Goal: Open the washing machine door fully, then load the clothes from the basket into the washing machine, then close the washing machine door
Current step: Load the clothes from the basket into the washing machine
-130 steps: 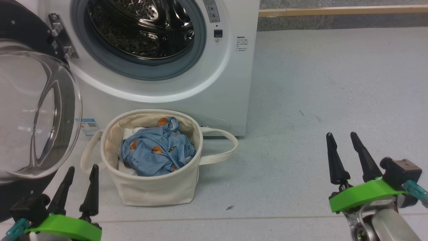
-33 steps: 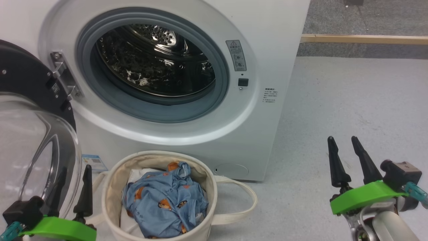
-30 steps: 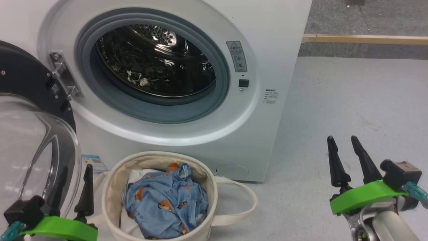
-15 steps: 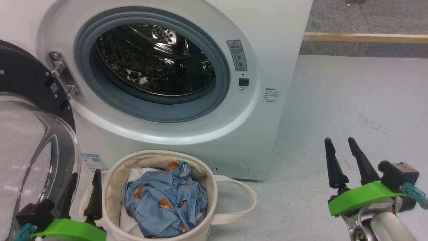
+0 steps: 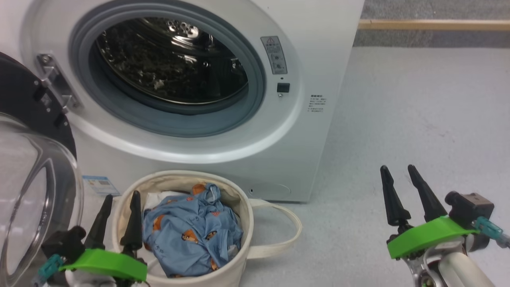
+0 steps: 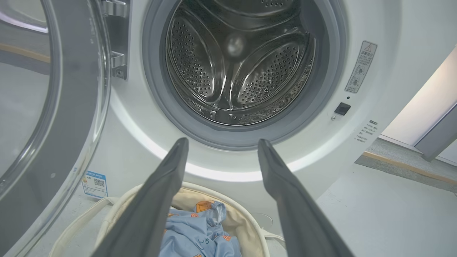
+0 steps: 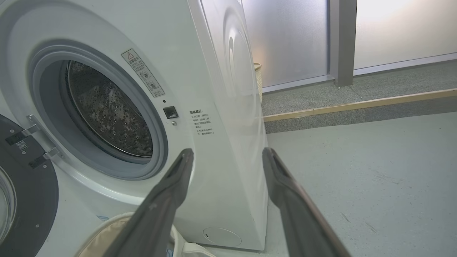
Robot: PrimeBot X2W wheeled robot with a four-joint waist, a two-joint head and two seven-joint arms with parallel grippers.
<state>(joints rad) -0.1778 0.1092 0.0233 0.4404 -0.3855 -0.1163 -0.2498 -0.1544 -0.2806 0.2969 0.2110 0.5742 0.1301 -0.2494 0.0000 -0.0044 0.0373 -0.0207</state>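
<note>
The washing machine stands with its steel drum exposed. Its door, black-rimmed with a clear glass bowl, is swung out wide at the left. In front sits the cream basket holding the light blue clothes over a bit of white fabric. My left gripper hangs open over the basket's left rim, nothing between its fingers. My right gripper is open above bare floor at the right. In the left wrist view the open fingers frame the drum with the clothes below.
Grey floor stretches to the right of the machine. A wooden strip edges the floor at the far back. Frosted glass panels stand behind the machine in the right wrist view. A small blue label sits low on the machine's front.
My left gripper has moved right, from beside the glass door to over the basket's left rim. The head view has shifted down and slightly right. The right gripper has barely moved.
</note>
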